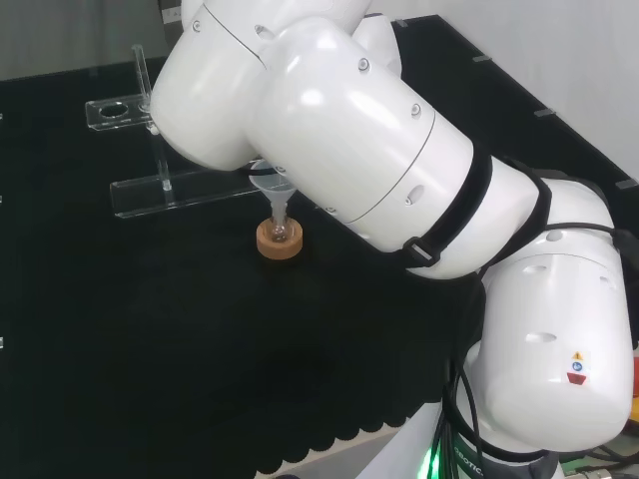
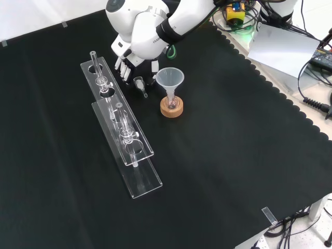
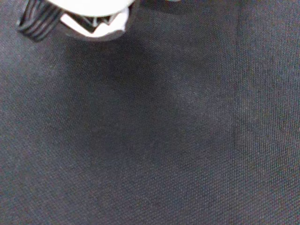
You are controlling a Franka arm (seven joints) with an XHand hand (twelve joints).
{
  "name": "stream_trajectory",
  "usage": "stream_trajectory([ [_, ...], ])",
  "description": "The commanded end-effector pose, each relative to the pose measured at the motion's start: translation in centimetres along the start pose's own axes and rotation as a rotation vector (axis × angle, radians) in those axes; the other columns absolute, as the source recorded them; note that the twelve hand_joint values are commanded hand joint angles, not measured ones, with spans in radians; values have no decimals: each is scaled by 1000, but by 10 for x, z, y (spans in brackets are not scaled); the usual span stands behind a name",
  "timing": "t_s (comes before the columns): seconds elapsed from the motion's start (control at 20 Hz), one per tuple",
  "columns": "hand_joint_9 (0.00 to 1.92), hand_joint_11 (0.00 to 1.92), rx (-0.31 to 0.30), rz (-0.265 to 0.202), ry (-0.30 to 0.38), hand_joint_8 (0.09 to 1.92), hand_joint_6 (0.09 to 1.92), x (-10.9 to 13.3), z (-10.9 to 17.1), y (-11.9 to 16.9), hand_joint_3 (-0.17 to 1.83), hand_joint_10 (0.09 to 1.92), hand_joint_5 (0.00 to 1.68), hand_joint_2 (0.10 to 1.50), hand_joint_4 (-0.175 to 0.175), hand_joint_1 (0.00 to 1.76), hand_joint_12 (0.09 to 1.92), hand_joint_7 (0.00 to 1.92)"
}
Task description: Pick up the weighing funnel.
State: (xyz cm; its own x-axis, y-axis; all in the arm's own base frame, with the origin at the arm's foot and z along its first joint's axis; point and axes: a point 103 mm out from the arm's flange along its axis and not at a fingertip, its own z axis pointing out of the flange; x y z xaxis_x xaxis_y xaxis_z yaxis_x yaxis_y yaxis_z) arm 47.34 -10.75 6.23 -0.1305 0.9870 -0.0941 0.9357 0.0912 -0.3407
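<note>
In the front view the weighing funnel (image 2: 140, 84), a small clear scoop with a short stem, lies on the black cloth just left of the big funnel (image 2: 170, 78). The black and white hand (image 2: 136, 58) hangs right above it, at the end of the white arm. Its fingers (image 2: 122, 66) point down on one side of the piece and the thumb (image 2: 154, 66) on the other. The hand looks open, and I cannot tell whether it touches the piece. In the wrist view a part of the hand (image 3: 91, 21) shows over bare cloth.
The funnel (image 1: 272, 188) stands mouth up in a small flask on a cork ring (image 2: 171, 107) (image 1: 281, 240). One long clear rack stands left of the hand in the front view. The arm's white links (image 1: 359, 150) take up the head view's right.
</note>
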Motion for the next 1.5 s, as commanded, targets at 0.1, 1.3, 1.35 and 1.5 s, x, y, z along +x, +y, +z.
stream_trajectory([
  [0.1,906,578,0,-1,1,753,836,-1,0,0,642,514,753,641,-22,918,1225,693],
  [1.3,919,583,21,-6,-4,740,840,1,5,3,634,492,745,640,-28,925,1215,693],
  [1.35,923,583,20,-5,-8,739,835,1,5,3,635,490,762,641,-24,925,1215,700],
  [1.5,957,599,11,5,-22,726,852,0,4,2,429,477,988,815,109,1009,1210,745],
])
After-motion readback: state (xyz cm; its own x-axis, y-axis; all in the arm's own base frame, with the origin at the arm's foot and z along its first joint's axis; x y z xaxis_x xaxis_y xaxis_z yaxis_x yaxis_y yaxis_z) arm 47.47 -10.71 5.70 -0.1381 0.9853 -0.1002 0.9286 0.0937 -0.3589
